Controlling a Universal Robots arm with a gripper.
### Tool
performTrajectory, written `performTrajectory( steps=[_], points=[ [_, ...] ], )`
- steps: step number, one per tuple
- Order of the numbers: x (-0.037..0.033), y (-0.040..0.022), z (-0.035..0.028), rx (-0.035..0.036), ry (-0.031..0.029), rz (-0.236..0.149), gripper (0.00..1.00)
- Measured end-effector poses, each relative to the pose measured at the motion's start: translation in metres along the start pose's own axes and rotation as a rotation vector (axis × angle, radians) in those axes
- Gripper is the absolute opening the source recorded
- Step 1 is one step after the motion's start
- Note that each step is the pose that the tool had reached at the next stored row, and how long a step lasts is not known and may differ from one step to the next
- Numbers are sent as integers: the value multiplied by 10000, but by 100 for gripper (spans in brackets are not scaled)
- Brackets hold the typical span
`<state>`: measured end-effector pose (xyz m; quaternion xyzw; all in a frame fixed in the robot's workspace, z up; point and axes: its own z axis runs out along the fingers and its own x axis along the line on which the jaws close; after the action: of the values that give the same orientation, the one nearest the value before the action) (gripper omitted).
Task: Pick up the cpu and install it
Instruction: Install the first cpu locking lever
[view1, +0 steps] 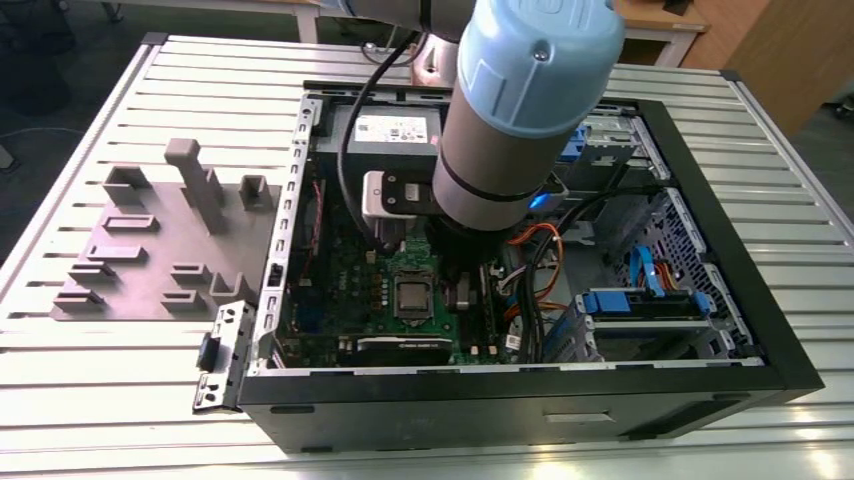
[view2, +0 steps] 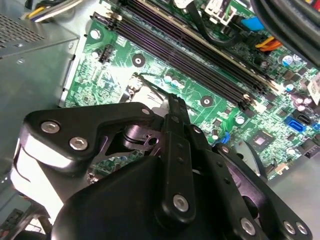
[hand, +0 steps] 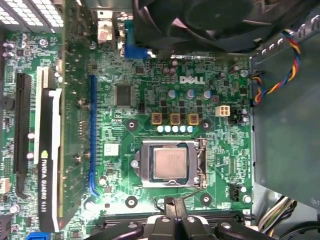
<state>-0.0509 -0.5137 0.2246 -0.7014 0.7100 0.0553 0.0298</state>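
The cpu (hand: 170, 163) lies flat inside the metal socket frame (hand: 146, 165) on the green motherboard (hand: 150, 107), its silver-grey top showing in the first wrist view; in the exterior view it is the small grey square (view1: 410, 296) just below the arm (view1: 514, 110). The gripper (hand: 176, 202) hangs above the board just beside the socket, its black fingers (hand: 170, 212) drawn close together with nothing between them and apart from the chip. A thin wire lever (hand: 187, 194) runs along the socket's edge nearest the fingers. Around the socket sit a row of small capacitors (hand: 174, 128), a tall black expansion card (hand: 49, 150) standing in a slot, a blue slot (hand: 92, 135) and a large black fan (hand: 210, 20). In the second wrist view the long dark memory slots (view2: 200, 55) run past the gripper body. The motherboard sits deep in an open black computer case (view1: 534, 405), crowded with black and orange cables (view1: 541, 250) and blue drive brackets (view1: 641, 300). The case rests on a slatted metal table (view1: 107, 400), with a grey plastic fixture (view1: 160, 240) towards the exterior view's left.
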Motion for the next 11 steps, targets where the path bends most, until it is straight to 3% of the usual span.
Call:
performTrajectory(
  steps=[11],
  points=[
    [42, -4, 77, 0, -1, -1, 11]
  ],
)
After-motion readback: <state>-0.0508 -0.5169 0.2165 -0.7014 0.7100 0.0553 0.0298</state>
